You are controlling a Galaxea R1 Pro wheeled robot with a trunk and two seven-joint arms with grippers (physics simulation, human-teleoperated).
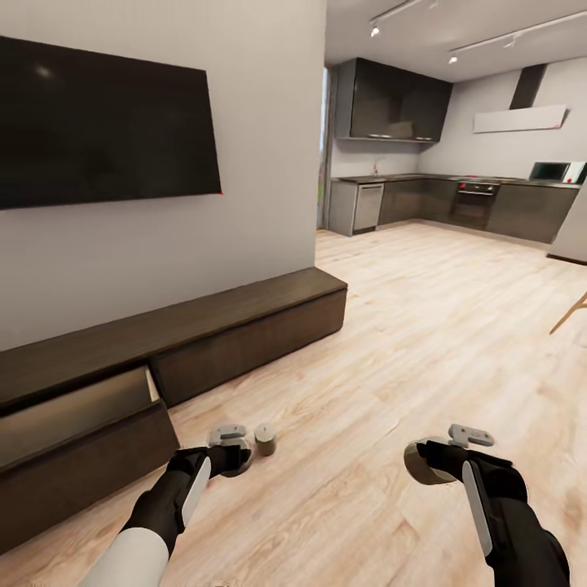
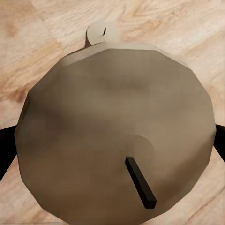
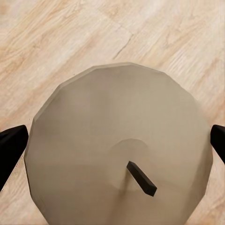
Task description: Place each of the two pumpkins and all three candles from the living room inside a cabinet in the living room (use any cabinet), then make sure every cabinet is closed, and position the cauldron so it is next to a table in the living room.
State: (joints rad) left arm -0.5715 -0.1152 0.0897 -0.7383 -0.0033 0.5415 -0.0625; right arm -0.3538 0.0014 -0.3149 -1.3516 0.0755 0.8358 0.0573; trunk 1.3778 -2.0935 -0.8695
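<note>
Candles fill both end effectors. The left end effector (image 1: 231,453) pinches one candle (image 2: 117,136), fingers (image 2: 4,150) at its sides; a second candle (image 1: 265,439) stands upright on the floor (image 1: 391,359) just beside it. The right end effector (image 1: 425,461) pinches another candle (image 3: 119,147), wick up. Ahead at left, the cabinet (image 1: 244,326) has one drawer (image 1: 73,416) pulled open.

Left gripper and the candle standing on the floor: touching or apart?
Apart. In the left wrist view that floor candle lies beyond the candle held in the left gripper; the head view shows it standing just beside the gripper, floor between.
</note>
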